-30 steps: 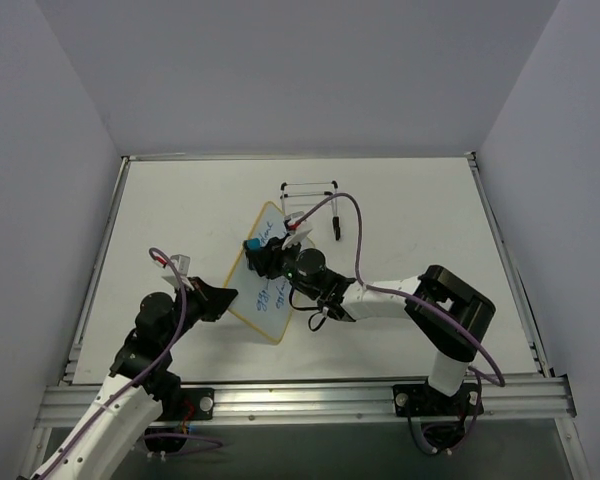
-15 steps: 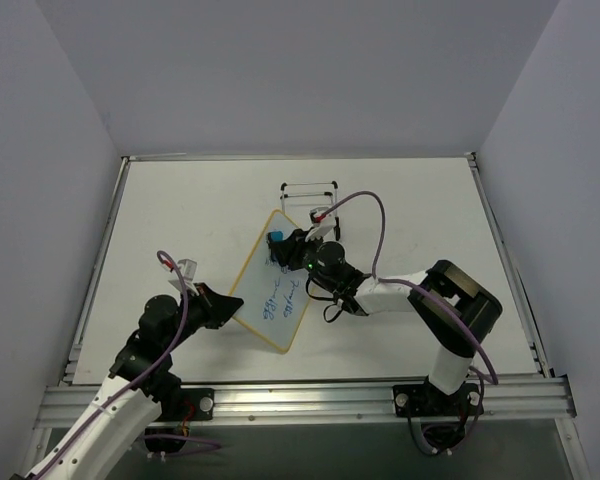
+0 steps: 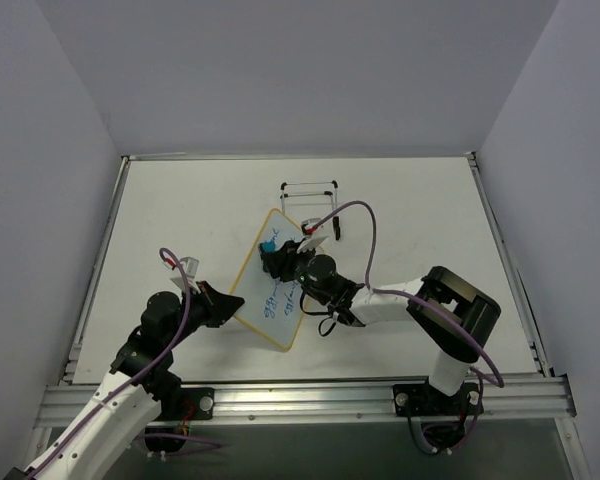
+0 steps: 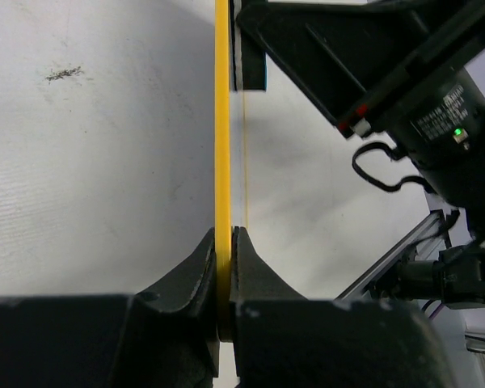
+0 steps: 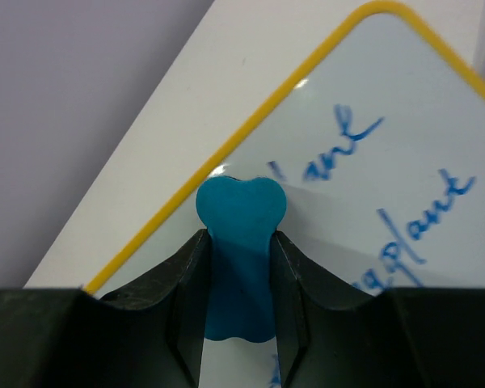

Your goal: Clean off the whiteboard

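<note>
While I watch the right wrist feed, the right gripper (image 5: 239,242) is clamped on a blue eraser (image 5: 241,206), one finger pressed to each side of its narrow waist. The eraser's rounded end pokes out past the fingertips and meets the whiteboard (image 5: 388,89) just inside the yellow frame (image 5: 226,145), close to a rounded corner. Blue handwriting (image 5: 364,162) runs across the white surface to the right of the eraser, one word just beside it and more lines further out.

On the other side, the left gripper (image 4: 225,236) is pinched tight on the board's yellow edge, which I see edge-on running straight away from the fingers. From that angle I cannot tell whether the board lies flat or is tipped up.

From above, the board sits at a slant near the middle of the white counter (image 3: 180,220), between the two arms, with the left gripper at its near left edge and the right gripper over its far end. A small wire rack (image 3: 310,187) stands just beyond the board's far corner.
</note>
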